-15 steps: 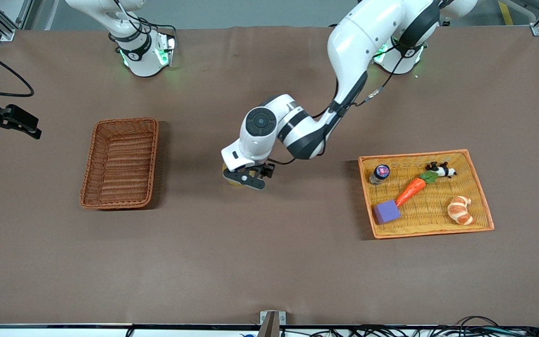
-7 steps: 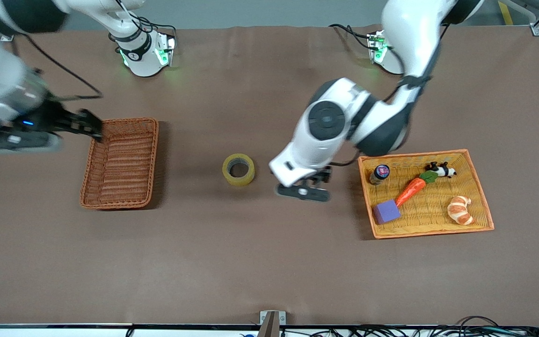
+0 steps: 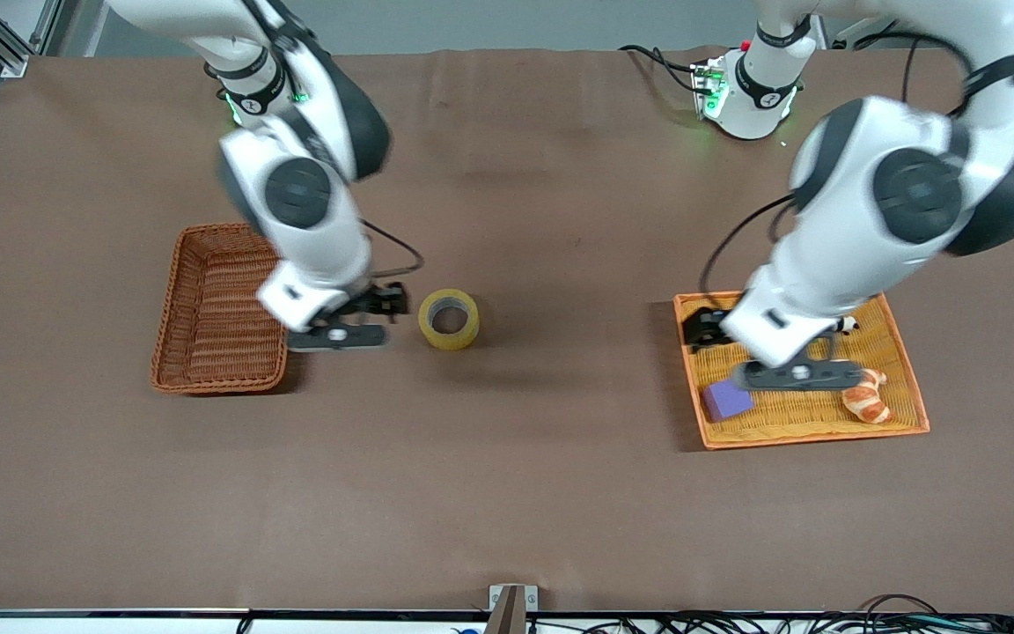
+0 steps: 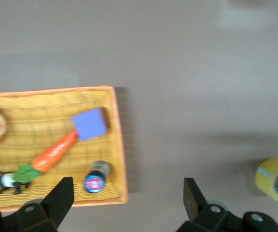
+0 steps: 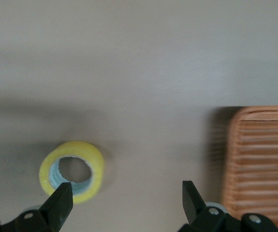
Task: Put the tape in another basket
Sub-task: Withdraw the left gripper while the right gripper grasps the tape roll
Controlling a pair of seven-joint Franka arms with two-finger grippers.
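Front view: tape (image 3: 449, 319) on table (image 3: 507, 493)

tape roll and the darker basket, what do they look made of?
Tape: glossy, translucent yellowish plastic film on a pale blue core, probably cardboard. Basket: reddish-brown woven wicker, matte; the ribbed weave shows, though natural or synthetic fibre is unclear.

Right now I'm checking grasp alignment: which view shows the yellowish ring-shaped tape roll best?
The right wrist view: the yellowish ring-shaped tape roll is large and whole. The front view shows it small; the left wrist view clips it at the edge.
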